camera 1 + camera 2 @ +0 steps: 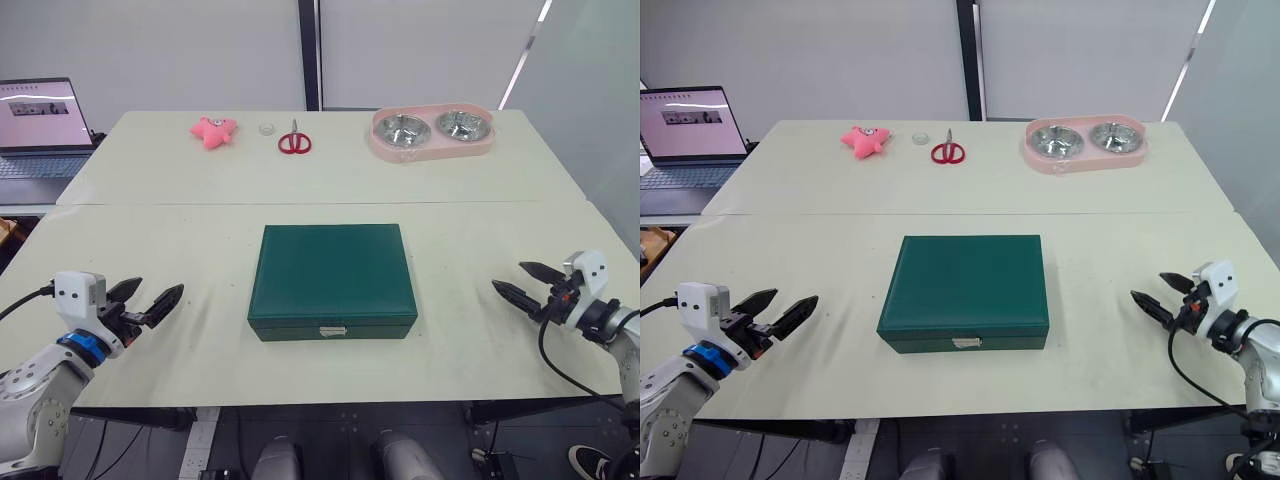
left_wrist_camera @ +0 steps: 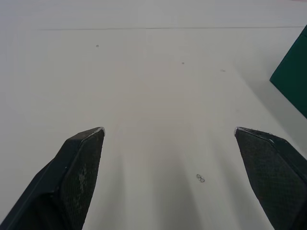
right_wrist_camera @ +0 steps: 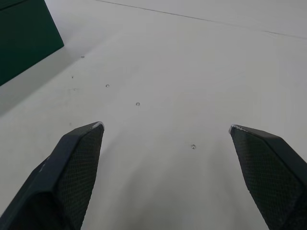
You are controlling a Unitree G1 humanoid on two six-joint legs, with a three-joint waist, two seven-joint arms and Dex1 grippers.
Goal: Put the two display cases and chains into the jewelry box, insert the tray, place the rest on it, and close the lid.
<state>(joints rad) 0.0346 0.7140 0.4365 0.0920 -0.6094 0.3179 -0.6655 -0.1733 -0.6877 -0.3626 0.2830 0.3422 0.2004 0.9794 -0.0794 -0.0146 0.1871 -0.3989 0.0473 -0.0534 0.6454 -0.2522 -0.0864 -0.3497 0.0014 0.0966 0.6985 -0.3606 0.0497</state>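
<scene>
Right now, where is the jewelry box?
The jewelry box, lid shut, sits mid-table at the near edge between the left gripper and right gripper, touching neither.

Two head cameras look forward and down from above the near edge of a pale surface (image 1: 480, 215), taking in its whole width to the far wall. Both share the same scene: a closed green jewelry box (image 1: 333, 280) near the middle, the left hand (image 1: 150, 302) and right hand (image 1: 519, 281) low at either side. The left wrist camera sits close to the surface, looking along its own two fingers (image 2: 79, 167), the box corner at its edge. The right wrist camera (image 3: 76, 163) looks likewise, from the opposite side, sharing the box.
</scene>
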